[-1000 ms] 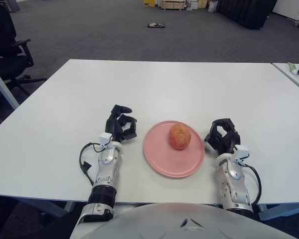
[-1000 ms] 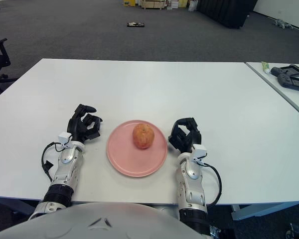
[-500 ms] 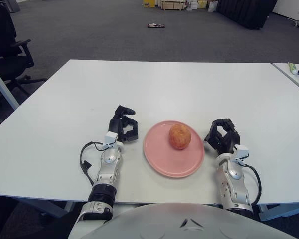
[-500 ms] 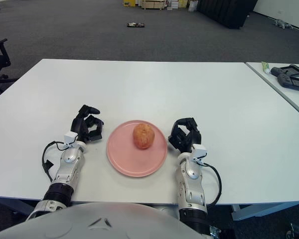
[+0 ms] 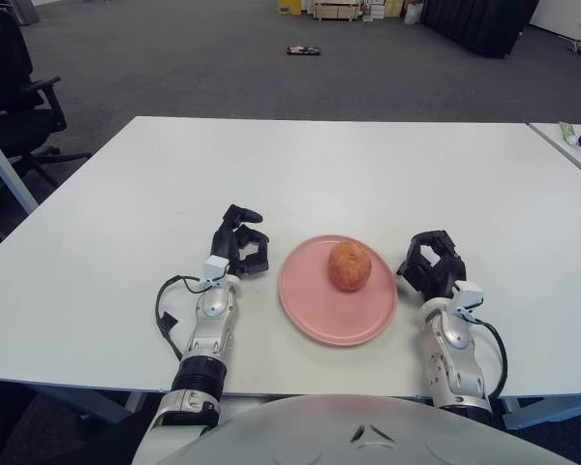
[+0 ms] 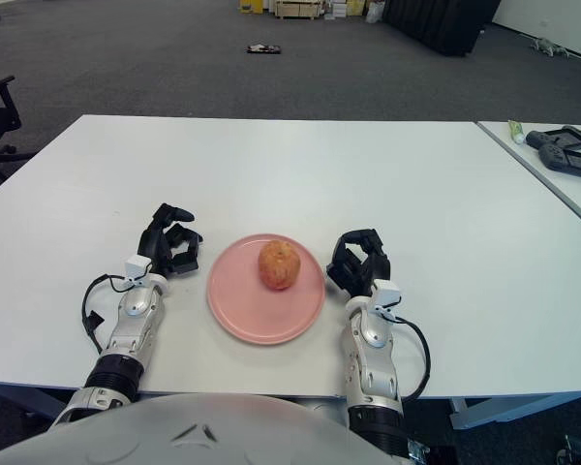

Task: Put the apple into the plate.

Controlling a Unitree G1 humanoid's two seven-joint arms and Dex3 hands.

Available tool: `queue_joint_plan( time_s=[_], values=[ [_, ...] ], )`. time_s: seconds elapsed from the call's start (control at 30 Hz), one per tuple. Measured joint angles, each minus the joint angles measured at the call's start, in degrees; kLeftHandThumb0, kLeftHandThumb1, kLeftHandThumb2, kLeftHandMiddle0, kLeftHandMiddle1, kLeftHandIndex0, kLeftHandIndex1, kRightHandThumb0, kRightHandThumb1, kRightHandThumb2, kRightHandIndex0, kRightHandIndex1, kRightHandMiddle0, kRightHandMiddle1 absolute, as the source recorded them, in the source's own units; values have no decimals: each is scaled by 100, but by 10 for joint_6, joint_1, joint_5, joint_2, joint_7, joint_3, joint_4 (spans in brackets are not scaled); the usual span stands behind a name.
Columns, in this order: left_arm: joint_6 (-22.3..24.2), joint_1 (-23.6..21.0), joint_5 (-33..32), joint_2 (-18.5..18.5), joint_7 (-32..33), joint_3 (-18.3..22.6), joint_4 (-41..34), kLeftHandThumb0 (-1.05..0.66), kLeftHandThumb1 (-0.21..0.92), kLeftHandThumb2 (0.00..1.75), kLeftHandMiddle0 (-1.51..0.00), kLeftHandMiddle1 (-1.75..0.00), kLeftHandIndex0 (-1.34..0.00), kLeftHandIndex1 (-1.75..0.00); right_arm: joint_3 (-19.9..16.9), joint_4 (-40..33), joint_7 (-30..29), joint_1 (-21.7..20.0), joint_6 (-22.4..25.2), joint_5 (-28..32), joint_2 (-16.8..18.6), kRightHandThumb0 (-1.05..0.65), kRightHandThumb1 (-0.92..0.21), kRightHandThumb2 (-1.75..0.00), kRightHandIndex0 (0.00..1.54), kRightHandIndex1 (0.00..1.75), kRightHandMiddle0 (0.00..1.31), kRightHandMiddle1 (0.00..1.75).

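A white table (image 5: 300,165) fills most of the view, seen from the robot's head looking forward and down. On it, near the front edge and roughly centred, lies one round pink plate (image 5: 315,305). One apple (image 5: 350,265), reddish orange with a paler patch, sits inside the plate, toward its far right part and clear of the rim.

Two robot hands show on the table, one on each side of the plate. The left hand (image 5: 238,245) is just beside the plate's left rim, its dark fingers (image 6: 177,213) loosely curled, with one pointing right, and it holds nothing. Its silver forearm runs back toward the front edge of the table, with one black cable looping at its left side. The right hand (image 5: 432,264) is just beside the plate's right rim, its dark fingers curled inward into a loose fist, and it also holds nothing. Neither hand touches the apple.

Beyond the table lies grey carpeted floor. One black office chair (image 5: 19,92) stands at the far left. One small dark object (image 5: 305,49) lies on the floor in the distance. At the far right is the corner of a second white table (image 6: 552,160), carrying two dark handheld devices (image 6: 562,150) and one small tube-like item (image 6: 515,128).
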Motion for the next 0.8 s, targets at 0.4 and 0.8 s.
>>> queue_joint_plan(
  time_s=[0.4,0.8],
  values=[
    [-1,-2,-2,0,1,1,3,-1,31,121,-72,-138,-49,-175,0,-1,1,1,1,-1,0,-40,-58,-100,96,175,41,175],
    [7,-8,4,2,15,2,9,-1,37,117,-65,-144,-45,-175,0,-1,1,1,2,-1,0,-40,-58,-99,95,175,41,175]
  ],
)
